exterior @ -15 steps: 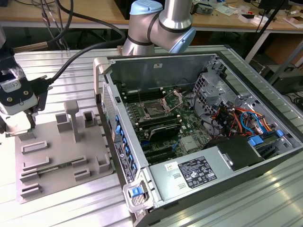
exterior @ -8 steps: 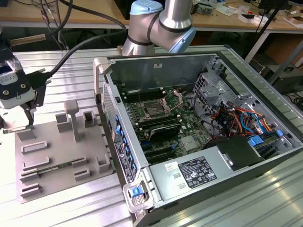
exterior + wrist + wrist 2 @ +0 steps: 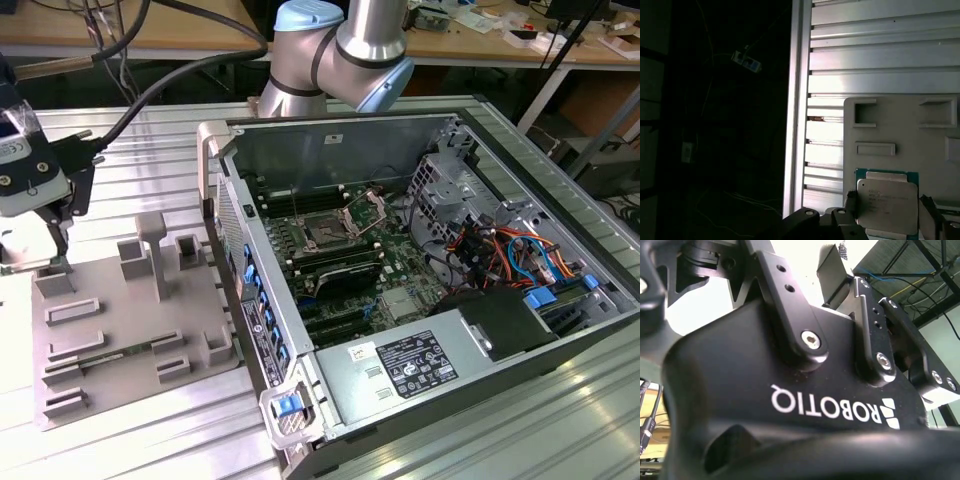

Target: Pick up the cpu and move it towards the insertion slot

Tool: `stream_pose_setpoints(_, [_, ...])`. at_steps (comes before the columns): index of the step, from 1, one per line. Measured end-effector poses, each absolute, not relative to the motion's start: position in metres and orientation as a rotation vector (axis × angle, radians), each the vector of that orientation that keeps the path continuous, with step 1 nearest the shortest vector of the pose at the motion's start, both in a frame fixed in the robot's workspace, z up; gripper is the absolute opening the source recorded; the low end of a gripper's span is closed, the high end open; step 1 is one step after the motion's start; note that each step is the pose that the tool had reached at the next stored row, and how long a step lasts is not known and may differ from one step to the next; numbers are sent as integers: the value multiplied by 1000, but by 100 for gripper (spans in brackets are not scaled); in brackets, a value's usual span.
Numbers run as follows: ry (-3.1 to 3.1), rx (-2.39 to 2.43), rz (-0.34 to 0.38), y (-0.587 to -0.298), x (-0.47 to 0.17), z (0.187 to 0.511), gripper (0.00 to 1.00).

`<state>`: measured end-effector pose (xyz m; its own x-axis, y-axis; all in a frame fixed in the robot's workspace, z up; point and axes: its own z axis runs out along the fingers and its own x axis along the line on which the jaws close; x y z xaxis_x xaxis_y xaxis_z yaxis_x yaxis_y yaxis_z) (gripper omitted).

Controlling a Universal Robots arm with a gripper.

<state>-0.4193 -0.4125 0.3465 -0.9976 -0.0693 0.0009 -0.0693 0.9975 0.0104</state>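
Note:
The cpu (image 3: 887,200), a small square plate with a silvery top and green rim, sits between my gripper's (image 3: 887,215) two dark fingers (image 3: 849,202), which press its opposite edges over the grey plastic fixture (image 3: 900,130). In the exterior view my gripper (image 3: 45,258) hangs over the far corner of the fixture (image 3: 130,320) at the exterior view's left. The insertion slot (image 3: 325,235), a dark square socket with its shiny metal frame hinged up, lies on the green board inside the open computer case, well off to the exterior view's right of the gripper. The gripper's black housing (image 3: 790,390) is close up in the second wrist view.
The open computer case (image 3: 400,130) has tall metal walls around the board, with a drive cage and coloured cables (image 3: 500,250) at the exterior view's right. Raised blocks (image 3: 150,245) stand on the fixture. The ribbed aluminium table (image 3: 880,50) ends at an edge beside the fixture.

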Motion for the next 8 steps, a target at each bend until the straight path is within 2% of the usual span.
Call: stream_pose_setpoints(8, [-3138, 109, -17, -413, -419, 353, 53])
